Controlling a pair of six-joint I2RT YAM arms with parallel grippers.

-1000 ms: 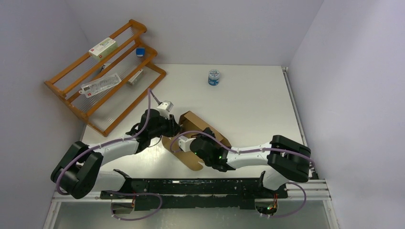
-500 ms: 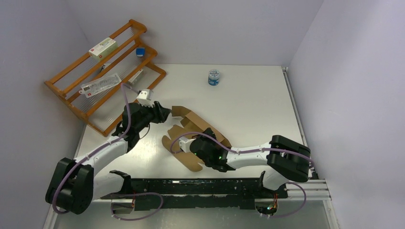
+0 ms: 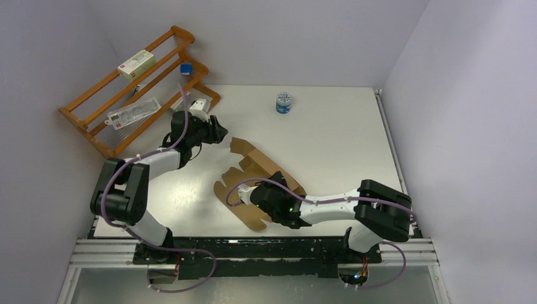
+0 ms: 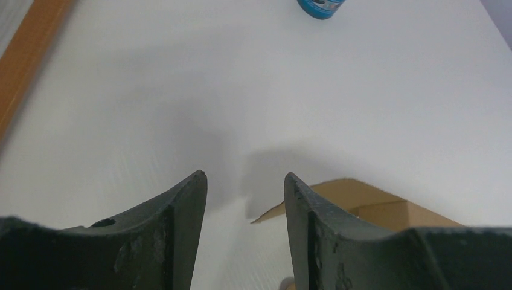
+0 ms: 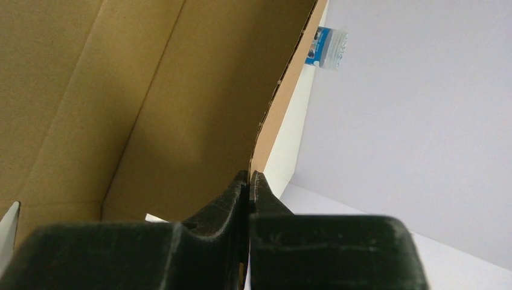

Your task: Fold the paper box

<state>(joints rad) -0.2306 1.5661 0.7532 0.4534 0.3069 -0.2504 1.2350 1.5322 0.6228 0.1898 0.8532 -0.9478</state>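
The paper box (image 3: pixel 256 170) is a brown die-cut cardboard sheet, partly raised, lying mid-table with its flaps spread. My right gripper (image 3: pixel 259 194) is at its back right side, shut on a cardboard wall edge. The right wrist view shows the jaws (image 5: pixel 249 175) pinched on that edge, with the box's inner panels (image 5: pixel 151 90) filling the left. My left gripper (image 3: pixel 219 134) is open and empty, apart from the box, up-left of it near the rack. In the left wrist view, bare table lies between its fingers (image 4: pixel 244 178), and a box corner (image 4: pixel 374 202) shows behind the right finger.
A wooden rack (image 3: pixel 136 95) holding small white cartons stands at the back left, close to my left gripper. A blue and white can (image 3: pixel 284 102) stands at the back centre, and shows in the left wrist view (image 4: pixel 322 6) and right wrist view (image 5: pixel 326 48). Walls enclose the table.
My left gripper has left the box and swung up-left toward the rack, stretching the arm out. The box's left flaps now lie uncovered. My right gripper has stayed shut on the box.
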